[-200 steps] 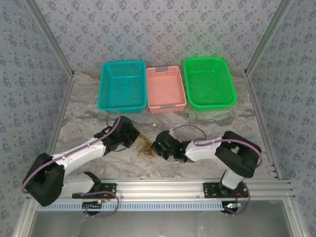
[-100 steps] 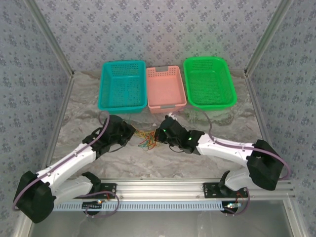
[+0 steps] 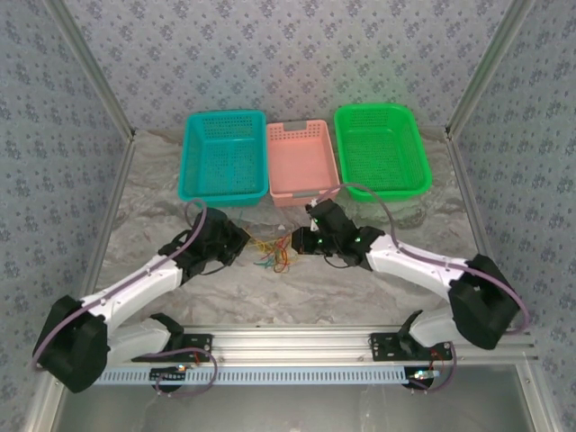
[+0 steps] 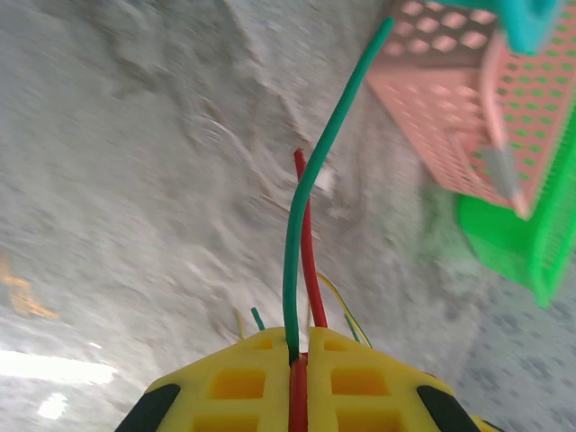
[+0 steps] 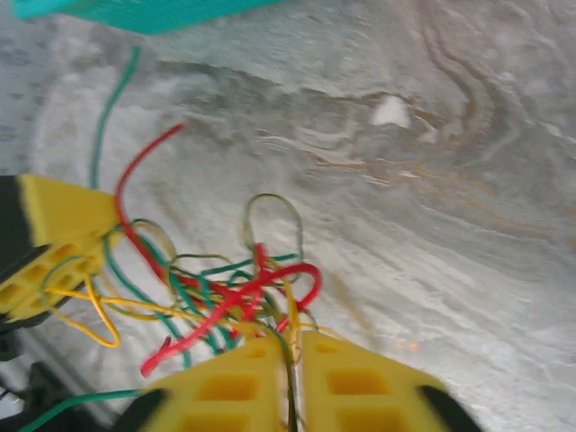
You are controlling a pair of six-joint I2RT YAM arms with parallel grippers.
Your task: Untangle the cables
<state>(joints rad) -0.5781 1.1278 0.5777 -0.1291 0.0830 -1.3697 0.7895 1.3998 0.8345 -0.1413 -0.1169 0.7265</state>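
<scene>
- Red, green cables clamped in left pincer.
- Right pincer moved up opposite, jaws slit-wide (grip unclear).
- Tangle between them unseparated; pull-apart next.

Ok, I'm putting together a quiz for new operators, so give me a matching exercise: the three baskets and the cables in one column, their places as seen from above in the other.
Things
1. teal basket
2. pink basket
3. green basket
4. cables

Places
A. small tangle on the table, in front of the row
B. right end of the row
C. middle of the row
D. left end of the row

Pairs: 1-D, 2-C, 3-B, 4-A
</scene>
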